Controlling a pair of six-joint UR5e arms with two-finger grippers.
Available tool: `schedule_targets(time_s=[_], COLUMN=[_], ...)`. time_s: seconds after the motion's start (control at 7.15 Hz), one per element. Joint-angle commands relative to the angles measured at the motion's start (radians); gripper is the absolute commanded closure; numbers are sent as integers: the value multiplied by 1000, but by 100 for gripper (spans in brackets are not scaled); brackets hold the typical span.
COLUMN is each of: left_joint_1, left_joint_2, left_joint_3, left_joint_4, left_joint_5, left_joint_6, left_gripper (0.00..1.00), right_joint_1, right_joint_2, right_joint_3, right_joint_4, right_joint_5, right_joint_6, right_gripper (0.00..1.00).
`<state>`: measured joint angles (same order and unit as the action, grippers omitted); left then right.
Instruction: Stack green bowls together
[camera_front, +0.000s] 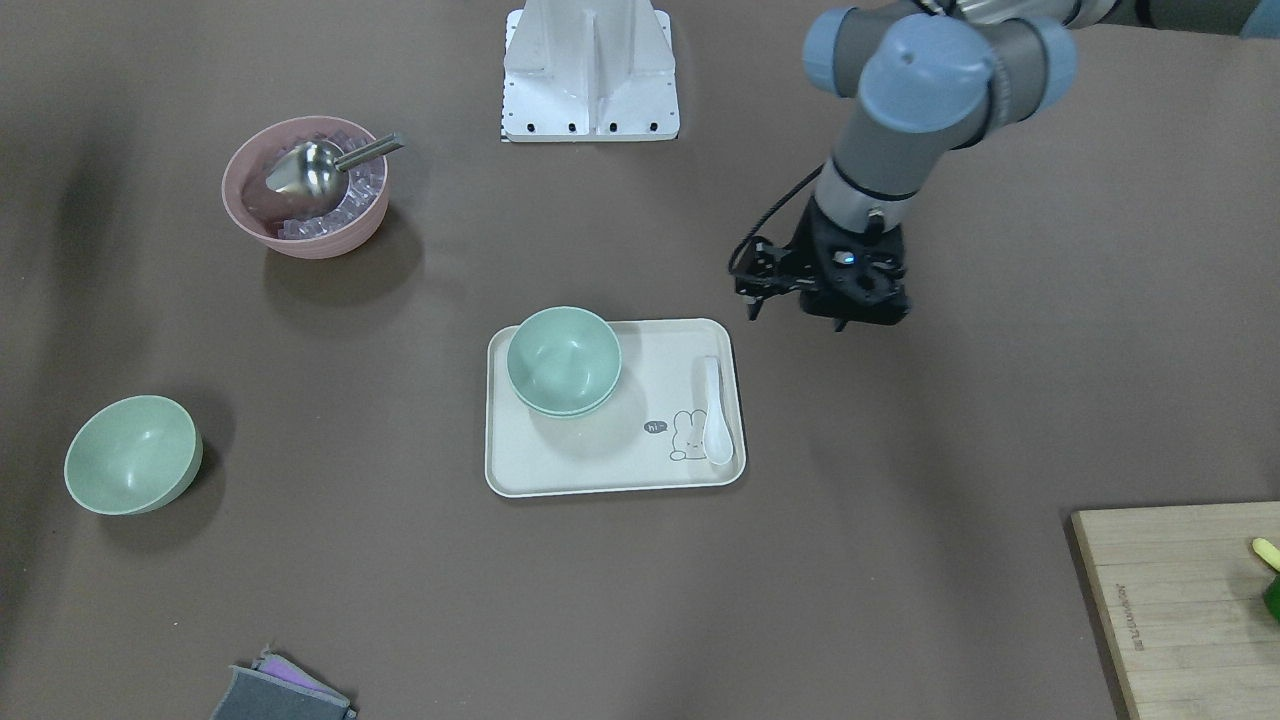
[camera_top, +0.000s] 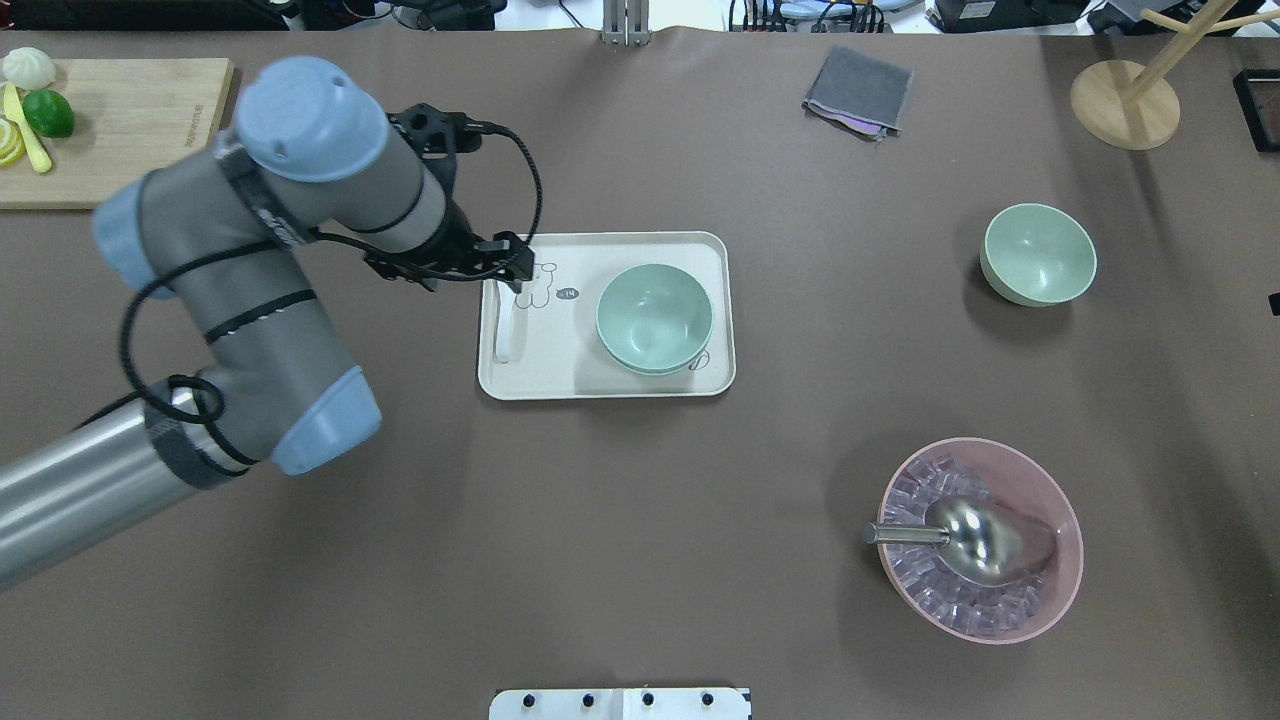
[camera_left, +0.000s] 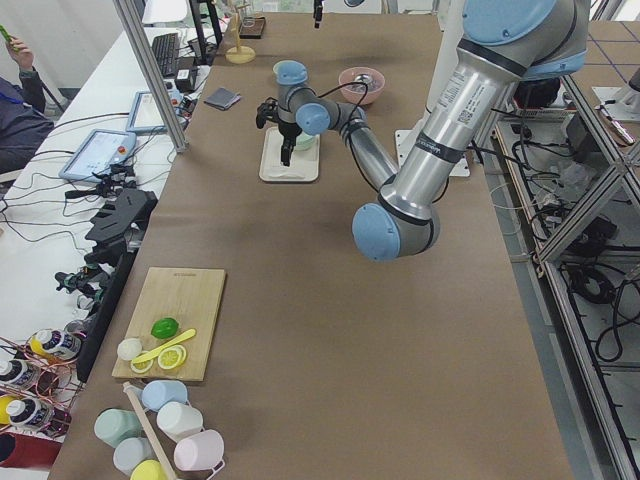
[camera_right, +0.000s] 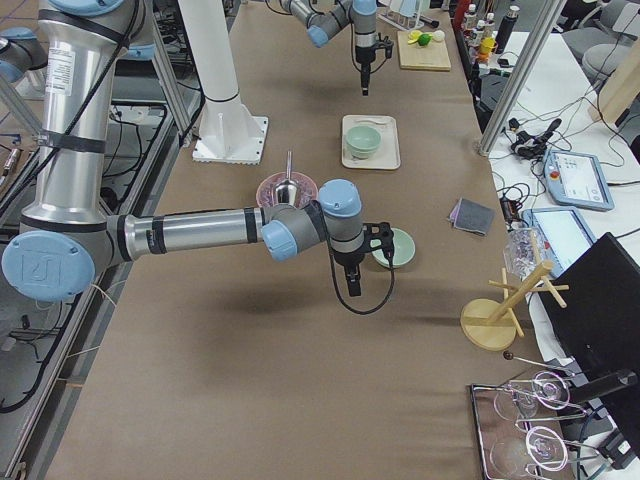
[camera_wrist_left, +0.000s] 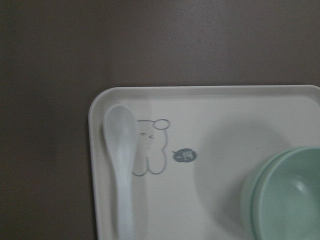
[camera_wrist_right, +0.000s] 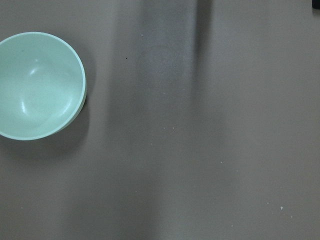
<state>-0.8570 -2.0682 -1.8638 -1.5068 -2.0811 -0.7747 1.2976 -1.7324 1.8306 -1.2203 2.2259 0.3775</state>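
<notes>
Two pale green bowls (camera_front: 563, 362) (camera_top: 654, 318) sit nested on a cream tray (camera_front: 600, 470) (camera_top: 560, 375). A third green bowl (camera_front: 133, 455) (camera_top: 1038, 253) stands alone on the table and shows at the left of the right wrist view (camera_wrist_right: 37, 85). My left gripper (camera_front: 838, 318) (camera_top: 505, 268) hangs above the tray's spoon end, and its fingers are open. My right gripper (camera_right: 352, 282) hovers beside the lone bowl. It shows in the left and right side views, but I cannot tell whether it is open or shut.
A pink bowl (camera_front: 305, 190) (camera_top: 980, 540) holds ice cubes and a metal scoop. A white spoon (camera_front: 715, 410) lies on the tray. A cutting board (camera_top: 110, 130) with fruit, a grey cloth (camera_top: 858, 92) and a wooden rack (camera_top: 1125, 100) stand at the table's far edge.
</notes>
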Motion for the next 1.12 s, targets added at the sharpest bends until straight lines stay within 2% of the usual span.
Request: schedule_targets(time_s=[0.0, 0.14, 0.28, 0.42, 0.7, 0.84, 0.98], left_joint_1=[-255, -383, -471, -512, -537, -540, -540], left_joint_2=[149, 237, 310, 357, 417, 422, 424], left_joint_3=[-58, -35, 21, 52, 51, 51, 52], left_joint_4=[123, 123, 122, 125, 111, 112, 112], left_joint_5=[-118, -175, -187, -194, -198, -198, -198], left_joint_6=[420, 618, 831, 938, 948, 948, 948], left_gripper=[2, 2, 2, 2, 2, 2, 2], right_joint_1=[-7, -6, -11, -24, -117, -170, -187], right_joint_2=[22, 65, 144, 218, 315, 320, 320], right_joint_3=[-13, -57, -121, -190, -240, -241, -246], right_joint_4=[-10, -10, -10, -10, -5, 4, 4], right_joint_5=[6, 9, 9, 6, -15, -72, -89], right_joint_6=[3, 21, 76, 83, 225, 242, 242], right_gripper=[0, 0, 2, 3, 7, 12, 18])
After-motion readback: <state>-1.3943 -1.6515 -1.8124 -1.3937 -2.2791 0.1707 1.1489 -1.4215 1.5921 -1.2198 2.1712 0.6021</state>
